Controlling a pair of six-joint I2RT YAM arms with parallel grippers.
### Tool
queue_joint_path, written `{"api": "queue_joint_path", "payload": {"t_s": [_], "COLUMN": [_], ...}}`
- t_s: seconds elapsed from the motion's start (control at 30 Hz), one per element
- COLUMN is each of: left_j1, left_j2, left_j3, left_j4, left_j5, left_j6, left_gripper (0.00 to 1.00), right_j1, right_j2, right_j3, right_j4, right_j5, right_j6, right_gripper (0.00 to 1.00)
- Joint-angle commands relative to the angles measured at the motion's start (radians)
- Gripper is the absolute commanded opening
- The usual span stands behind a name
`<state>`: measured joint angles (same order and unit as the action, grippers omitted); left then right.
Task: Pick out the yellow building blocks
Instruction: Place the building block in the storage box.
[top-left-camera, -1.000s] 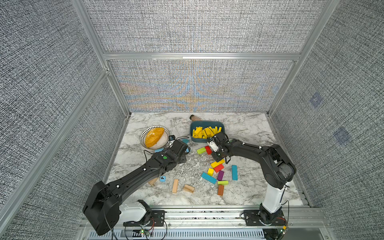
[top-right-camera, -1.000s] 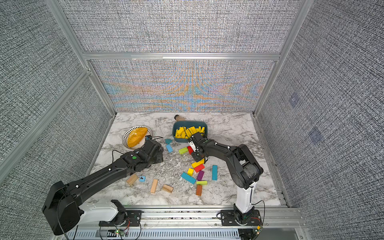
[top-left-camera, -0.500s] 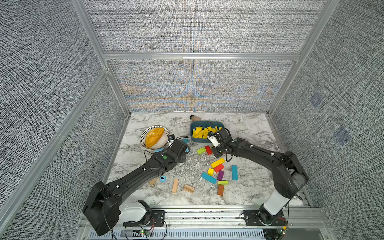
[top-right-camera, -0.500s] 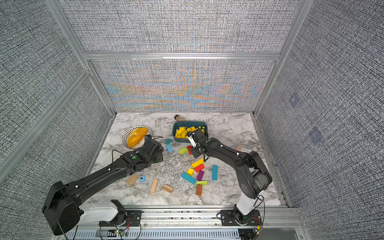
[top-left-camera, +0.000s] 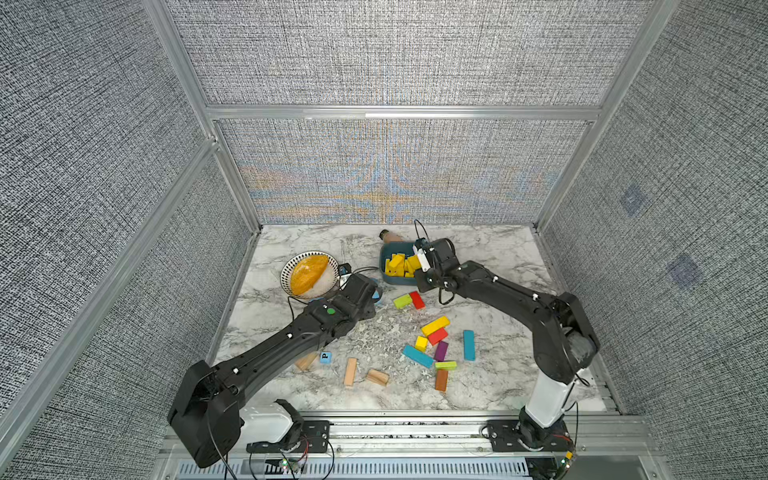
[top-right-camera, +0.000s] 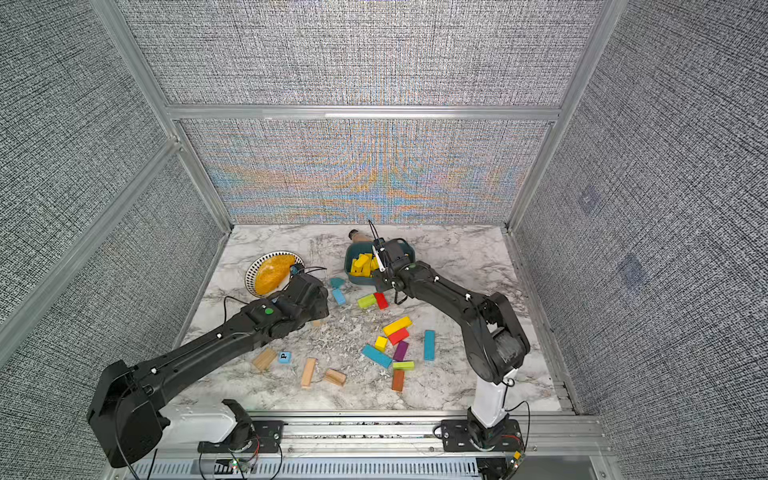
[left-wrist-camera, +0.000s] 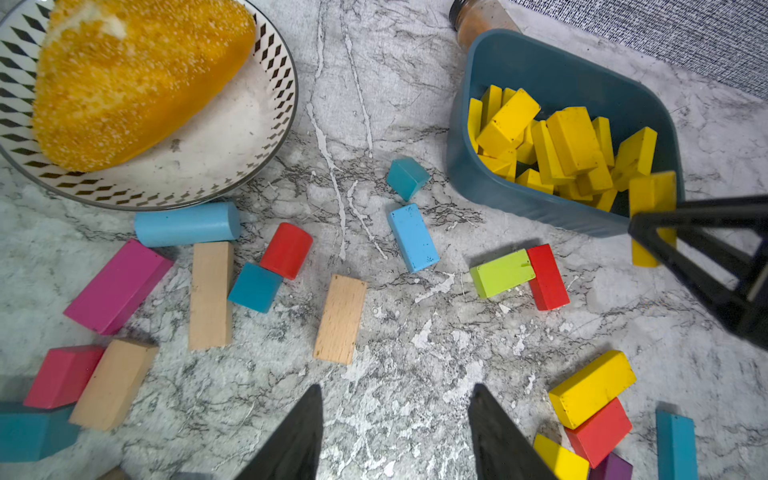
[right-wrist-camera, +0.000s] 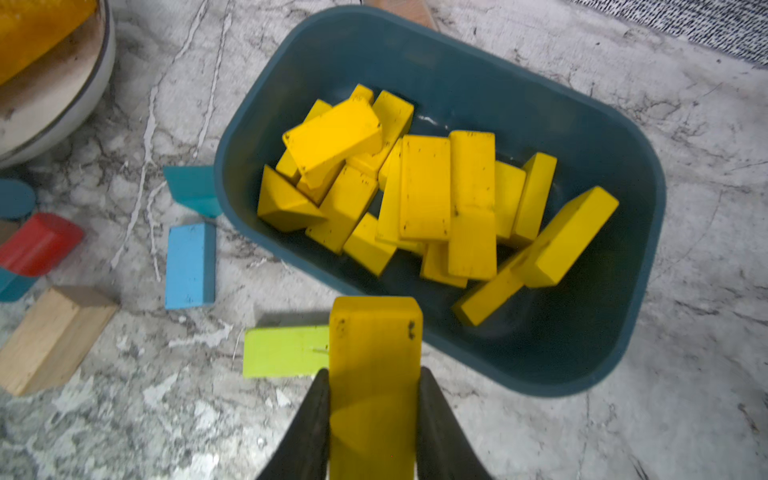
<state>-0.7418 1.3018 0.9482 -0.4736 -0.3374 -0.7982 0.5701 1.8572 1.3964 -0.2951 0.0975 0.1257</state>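
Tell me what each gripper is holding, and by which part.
The right gripper pinches a yellow block across its width, jaws on its two long sides. The left gripper holds nothing.

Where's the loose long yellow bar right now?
In a top view the long yellow bar lies right of centre, against a red block, outside the blue bin.

We are looking at bright yellow wooden blocks (right-wrist-camera: 424, 187), a dark teal plastic tub (right-wrist-camera: 602, 137), a lime-green wooden block (right-wrist-camera: 286, 351), a white bowl rimmed with black diamonds (left-wrist-camera: 232, 158), and a grey-veined white marble surface (left-wrist-camera: 395, 395).
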Motion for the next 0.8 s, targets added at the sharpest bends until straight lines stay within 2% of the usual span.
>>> {"api": "queue_joint_path", "payload": {"t_s": [0.0,0.4,0.5,0.77], "left_j1": [0.001,0.001,0.001,0.001], "left_j2": [-0.002,-0.012,-0.014,-0.006], "left_j3": [-0.005,-0.03,-0.038,-0.031], "left_j4": [0.01,0.02,0.023,0.028], "left_j5": [0.003,0.028,0.03,0.047], "left_j6": [-0.012,-0.025,-0.039,-0.023], "left_gripper": [0.58,0.58,0.57,0.57], "right_j1": [0.0,-0.001,-0.003,-0.004], "right_j2": [0.055,0.298,0.336,0.325], "right_j3": [0.074,0.315,0.348,0.369], "right_j4": [0.019,0.015,-0.012,-0.028], "right_j5": [-0.019,-0.03,-0.011,-0.013], "right_j6": [0.031,0.064,0.071,0.062], "right_gripper": [0.26,0.28,0.31,0.46]}}
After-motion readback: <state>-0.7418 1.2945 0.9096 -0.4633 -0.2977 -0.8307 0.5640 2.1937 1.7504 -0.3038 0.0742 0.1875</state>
